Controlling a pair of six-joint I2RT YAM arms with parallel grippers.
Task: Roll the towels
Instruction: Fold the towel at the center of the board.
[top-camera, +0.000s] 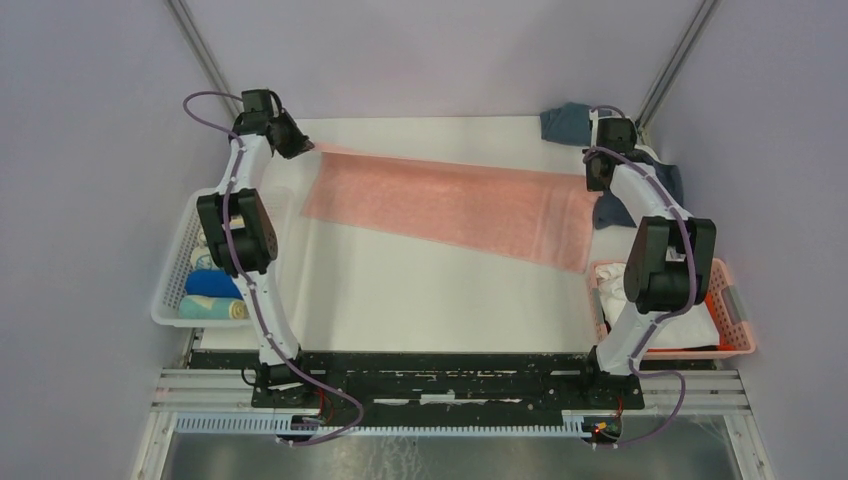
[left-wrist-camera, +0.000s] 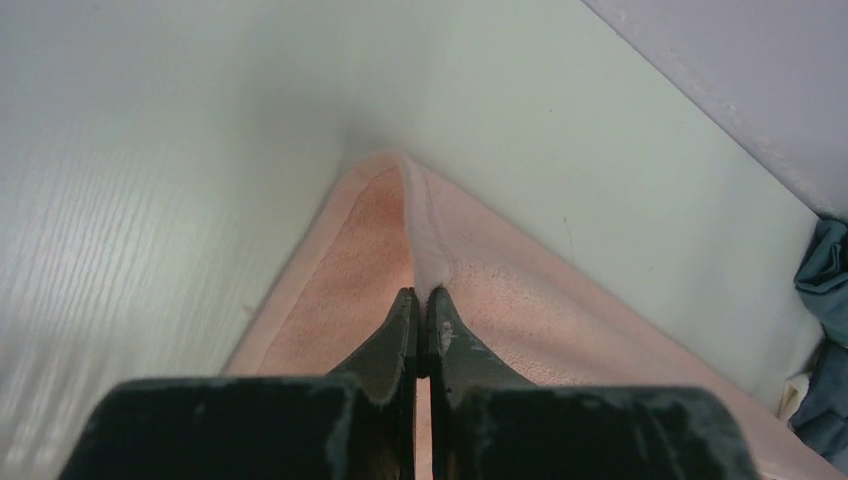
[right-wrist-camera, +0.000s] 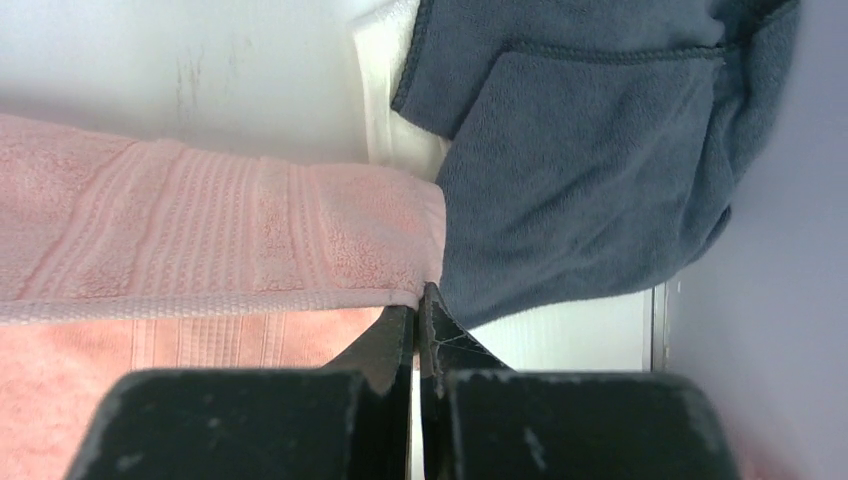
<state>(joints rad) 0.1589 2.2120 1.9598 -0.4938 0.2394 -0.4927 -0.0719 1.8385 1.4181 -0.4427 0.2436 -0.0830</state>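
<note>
A pink towel (top-camera: 450, 205) lies stretched across the far half of the table, slanting from far left to right. My left gripper (top-camera: 302, 146) is shut on its far left corner; in the left wrist view the jaws (left-wrist-camera: 421, 297) pinch a raised ridge of pink towel (left-wrist-camera: 520, 310). My right gripper (top-camera: 592, 180) is shut on the towel's far right corner; in the right wrist view the jaws (right-wrist-camera: 418, 295) grip the hemmed corner of the pink towel (right-wrist-camera: 200, 230). A slate blue towel (right-wrist-camera: 590, 150) lies crumpled just beyond, over a white towel (right-wrist-camera: 385, 110).
A white lattice basket (top-camera: 172, 290) at the left holds rolled towels in bright blue, teal and cream. A pink lattice basket (top-camera: 735, 320) at the right holds white cloth. Slate blue towels (top-camera: 565, 120) are heaped at the far right corner by the wall.
</note>
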